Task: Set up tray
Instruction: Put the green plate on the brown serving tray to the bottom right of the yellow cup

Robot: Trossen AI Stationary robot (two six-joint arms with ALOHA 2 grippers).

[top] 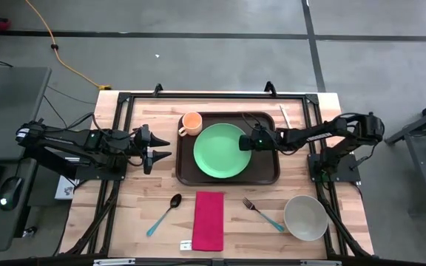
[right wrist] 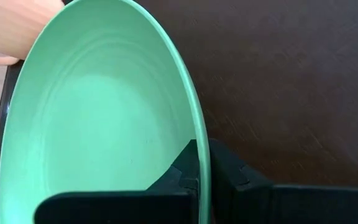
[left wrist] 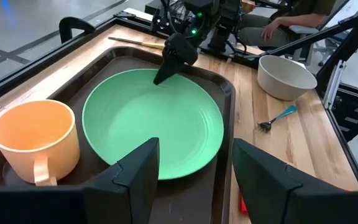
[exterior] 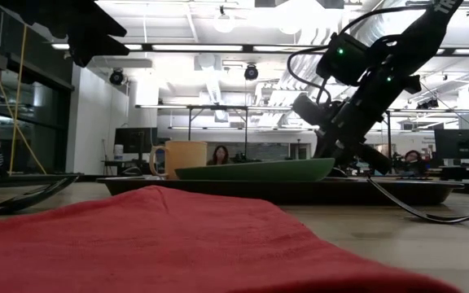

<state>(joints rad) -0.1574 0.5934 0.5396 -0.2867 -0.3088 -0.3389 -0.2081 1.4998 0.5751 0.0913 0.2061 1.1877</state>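
The dark brown tray [top: 266,168] lies at the table's far middle. On it are a green plate [top: 219,151] and, at its far left corner, an orange cup [top: 191,123]. My right gripper [top: 244,142] is shut on the plate's right rim. My left gripper [top: 161,148] hovers open just left of the tray and touches nothing. In its wrist view its fingers [left wrist: 142,165] stand apart before the plate [left wrist: 148,124]. My right gripper pinches the plate's rim [right wrist: 199,134] on its right side, one finger [right wrist: 176,177] over the inner face and one [right wrist: 241,177] outside it. It comes slanting down from the table's right. In the low view the plate [exterior: 251,171] is tilted, its right side raised.
Near the front edge lie a spoon [top: 165,214], a red napkin [top: 208,219], a fork [top: 263,214] and a white bowl [top: 305,217]. A pale stick [top: 285,116] lies past the tray's far right corner. People sit in the room beyond the table.
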